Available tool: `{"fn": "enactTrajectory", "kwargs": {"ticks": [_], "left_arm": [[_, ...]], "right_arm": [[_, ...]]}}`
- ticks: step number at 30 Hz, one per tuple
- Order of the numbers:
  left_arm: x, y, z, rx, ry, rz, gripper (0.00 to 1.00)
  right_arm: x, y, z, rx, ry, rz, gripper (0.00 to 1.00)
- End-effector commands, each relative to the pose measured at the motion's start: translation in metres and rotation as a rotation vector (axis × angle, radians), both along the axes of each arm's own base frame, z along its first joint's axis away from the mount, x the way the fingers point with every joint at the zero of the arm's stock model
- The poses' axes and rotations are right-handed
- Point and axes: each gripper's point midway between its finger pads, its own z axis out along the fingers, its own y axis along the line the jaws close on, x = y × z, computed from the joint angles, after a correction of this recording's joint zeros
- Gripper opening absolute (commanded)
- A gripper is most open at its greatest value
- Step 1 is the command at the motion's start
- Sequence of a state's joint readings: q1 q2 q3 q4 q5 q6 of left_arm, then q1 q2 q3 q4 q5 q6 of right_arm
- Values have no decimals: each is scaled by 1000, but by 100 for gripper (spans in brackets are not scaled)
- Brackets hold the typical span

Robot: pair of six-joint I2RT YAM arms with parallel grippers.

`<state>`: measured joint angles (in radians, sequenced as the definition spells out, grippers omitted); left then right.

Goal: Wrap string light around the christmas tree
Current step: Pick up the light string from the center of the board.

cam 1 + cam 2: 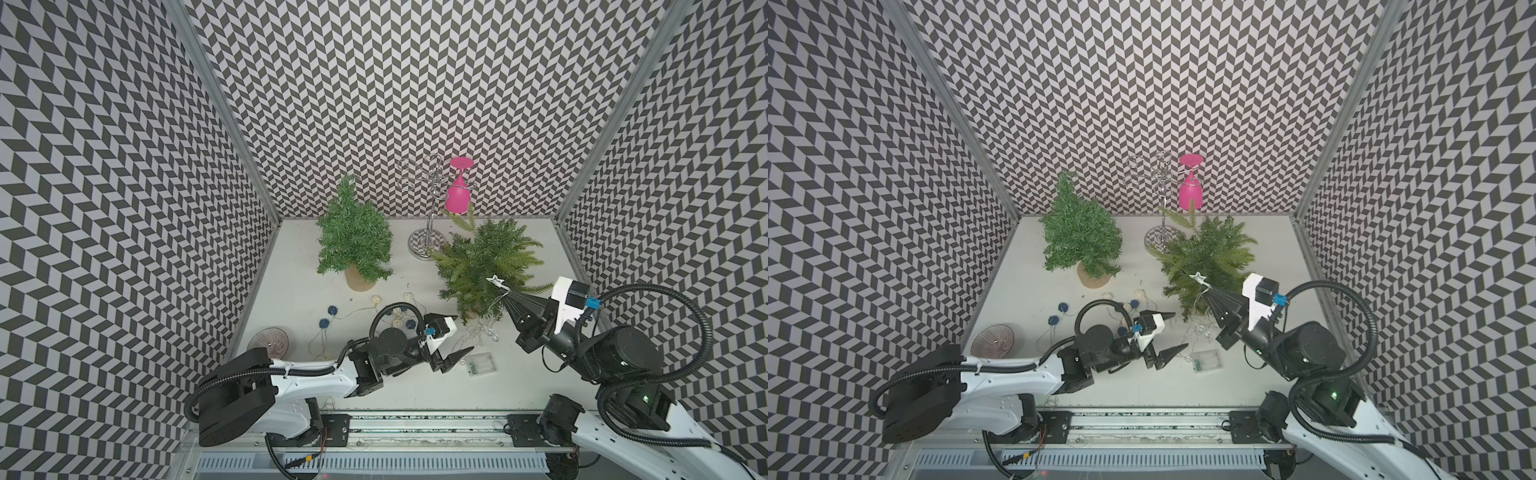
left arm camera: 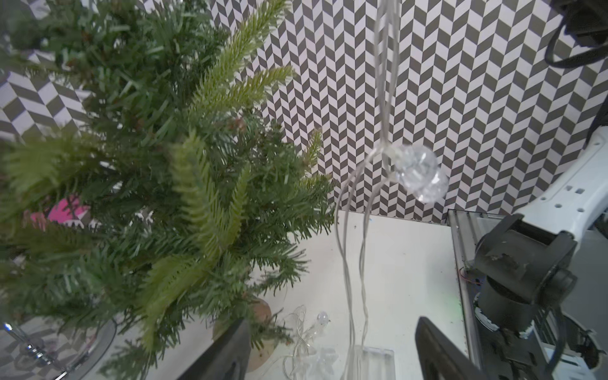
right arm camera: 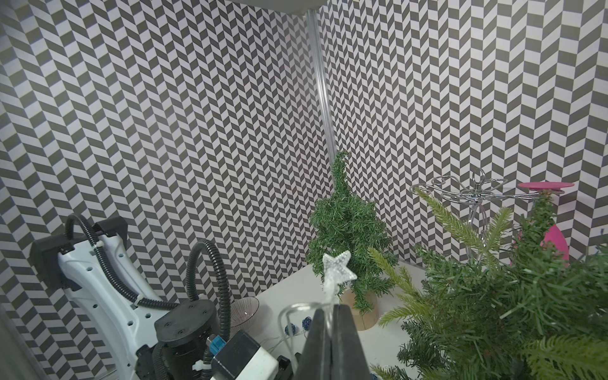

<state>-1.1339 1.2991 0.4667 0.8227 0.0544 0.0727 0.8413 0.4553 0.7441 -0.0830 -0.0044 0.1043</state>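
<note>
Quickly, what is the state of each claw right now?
Left claw: open, gripping nothing.
Right claw: closed on the string light, near its star.

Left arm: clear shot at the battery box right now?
Probably yes: the battery box lies just ahead of the left arm's open jaws; only the thin string light wire rises from it.

On the table [image 1: 415, 390] we find the left tree [image 1: 354, 245] and the right tree [image 1: 482, 266], with the rack [image 1: 427, 246] between and behind them. The bowl [image 1: 273, 341] sits front left; the battery box [image 1: 482, 364] lies before the right tree.
</note>
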Motion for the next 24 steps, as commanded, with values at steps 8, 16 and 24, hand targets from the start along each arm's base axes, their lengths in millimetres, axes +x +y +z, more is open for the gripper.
{"fn": "enactTrajectory", "kwargs": {"ticks": [8, 16, 24], "left_arm": [[-2, -9, 7, -32, -11, -46, 84], [11, -32, -11, 6, 17, -29, 71], [12, -22, -6, -19, 20, -3, 15]], "right_arm": [[-2, 0, 9, 22, -39, 2, 0], [-2, -3, 8, 29, -41, -8, 0], [1, -6, 5, 31, -35, -31, 0]]}}
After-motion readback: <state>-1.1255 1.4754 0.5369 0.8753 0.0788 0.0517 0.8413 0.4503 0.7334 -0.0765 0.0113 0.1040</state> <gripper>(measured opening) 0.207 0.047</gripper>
